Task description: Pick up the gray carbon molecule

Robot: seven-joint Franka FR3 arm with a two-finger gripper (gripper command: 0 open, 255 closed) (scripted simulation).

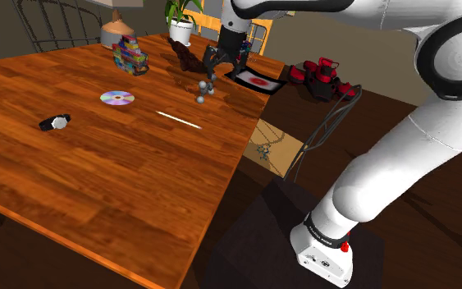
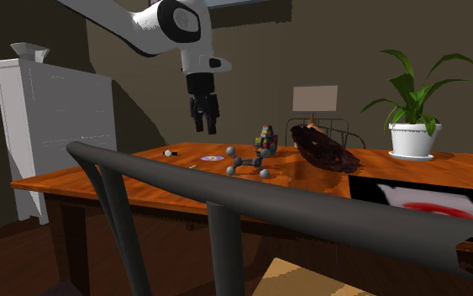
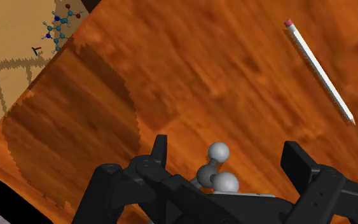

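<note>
Black gripper [image 3: 228,147] hangs spread wide, grasping nothing, over the gray carbon molecule [image 3: 217,170], which rests on the table [image 3: 234,70] near its stand-side edge. We judge it light, stiff and knobbly, weak at its thin links, so we'd pinch a central ball.

A wooden desk [image 2: 58,178] stands in a dim, brown-walled room, with a white cabinet [image 2: 54,126] at the second exterior view's left, a dark curved chair back [image 2: 310,214] in the foreground and a dark floor [image 1: 434,213].
</note>
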